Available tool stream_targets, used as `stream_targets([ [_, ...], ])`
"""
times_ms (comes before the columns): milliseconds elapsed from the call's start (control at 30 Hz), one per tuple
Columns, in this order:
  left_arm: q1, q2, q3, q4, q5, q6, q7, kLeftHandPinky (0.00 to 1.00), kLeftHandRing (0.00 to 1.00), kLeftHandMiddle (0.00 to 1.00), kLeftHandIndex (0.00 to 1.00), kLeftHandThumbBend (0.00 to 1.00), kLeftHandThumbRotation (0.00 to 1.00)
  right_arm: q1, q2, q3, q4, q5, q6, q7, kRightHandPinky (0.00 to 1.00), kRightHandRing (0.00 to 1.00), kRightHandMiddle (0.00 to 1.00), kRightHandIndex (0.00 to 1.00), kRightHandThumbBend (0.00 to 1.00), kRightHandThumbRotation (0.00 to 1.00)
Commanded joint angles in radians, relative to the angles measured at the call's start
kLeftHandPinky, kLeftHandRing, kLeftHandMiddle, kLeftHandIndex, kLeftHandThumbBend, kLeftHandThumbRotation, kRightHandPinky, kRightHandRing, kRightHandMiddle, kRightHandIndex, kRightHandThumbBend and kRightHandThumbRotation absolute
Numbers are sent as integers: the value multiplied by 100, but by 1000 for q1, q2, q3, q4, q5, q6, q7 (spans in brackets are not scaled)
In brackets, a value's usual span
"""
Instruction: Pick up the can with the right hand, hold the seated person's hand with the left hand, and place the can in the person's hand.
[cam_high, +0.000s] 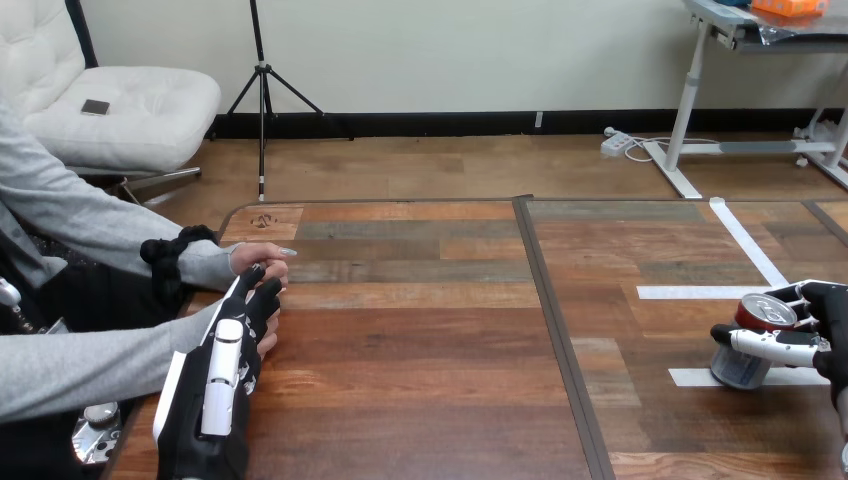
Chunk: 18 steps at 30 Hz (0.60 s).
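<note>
A can (742, 368) with a red top and silver body is at the table's far right, tilted over a white tape mark. My right hand (790, 346) is shut on it, thumb across the front and fingers behind the rim. At the table's left edge my left hand (225, 372) reaches forward, white-shelled back up, its fingers fairly straight. It lies over the person's nearer hand (271, 344), which peeks out at its right side. I see no finger curled round it. The person's farther hand (254, 258) rests just beyond my fingertips.
White tape strips (745, 240) mark the table's right part. A dark seam (555, 330) runs front to back through the table's middle. The person's grey-sleeved forearms (90, 365) come in from the left edge.
</note>
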Motion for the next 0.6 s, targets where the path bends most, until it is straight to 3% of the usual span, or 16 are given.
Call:
stream_targets([
  [0,-46,11,-4,-26,2,-16,-6,99,93,90,92,49,100,-59,1,11,-24,-8,-36,-25,36,41,46,48,76,0],
  [567,-49,10,-3,-21,-7,-16,-16,99,94,91,93,49,100,-77,-17,15,-36,-13,-67,-8,37,41,45,46,79,0],
])
